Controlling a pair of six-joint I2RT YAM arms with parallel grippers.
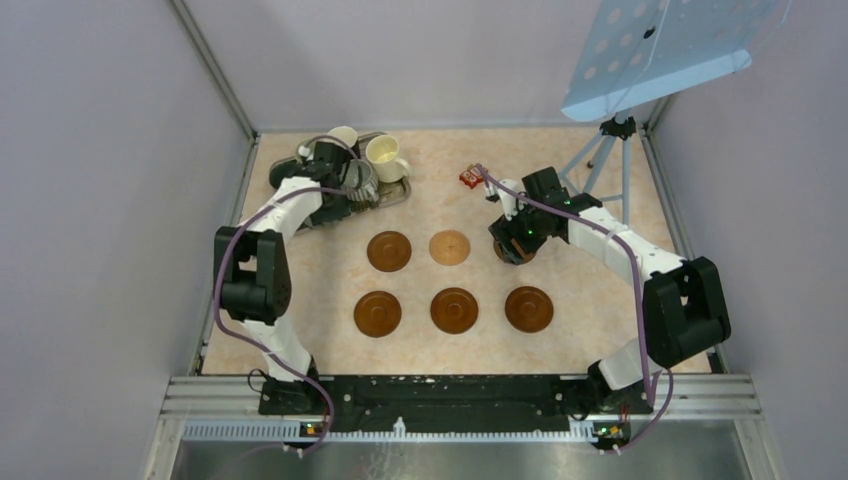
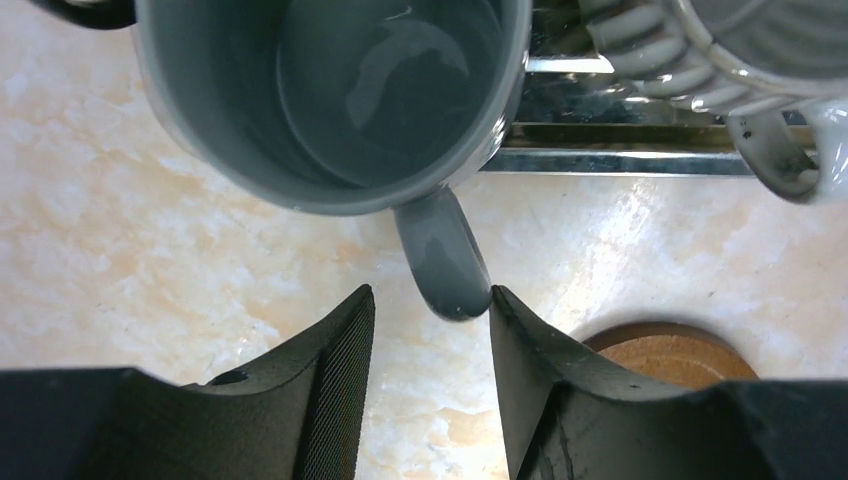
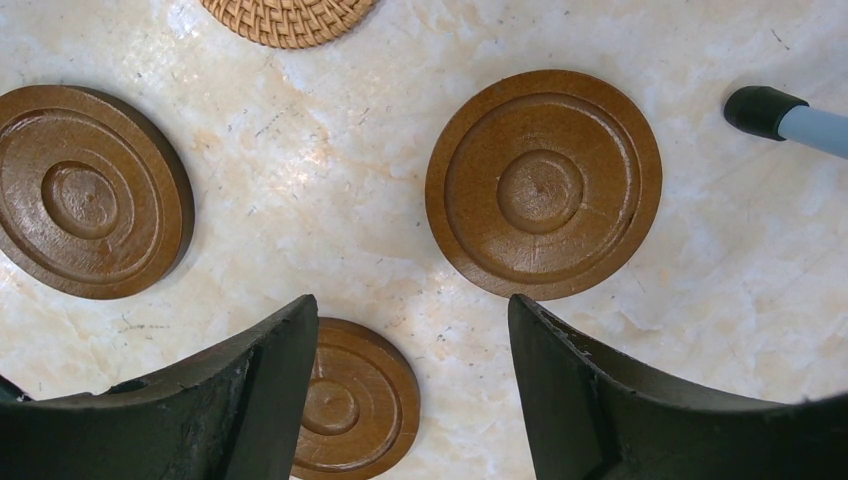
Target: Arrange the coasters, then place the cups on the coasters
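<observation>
— Where is the grey-blue mug [image 2: 340, 100]?
— We find it at the tray [image 2: 620, 160] edge (on or off, unclear). Likely slippery, chippable; take the stiff handle [image 2: 440, 255]. The left gripper [image 2: 432, 330] straddles it, jaws spread, not pinching.
— And the right gripper [image 3: 412, 370]?
— Spread, empty, over the coasters [image 3: 543, 183].
</observation>
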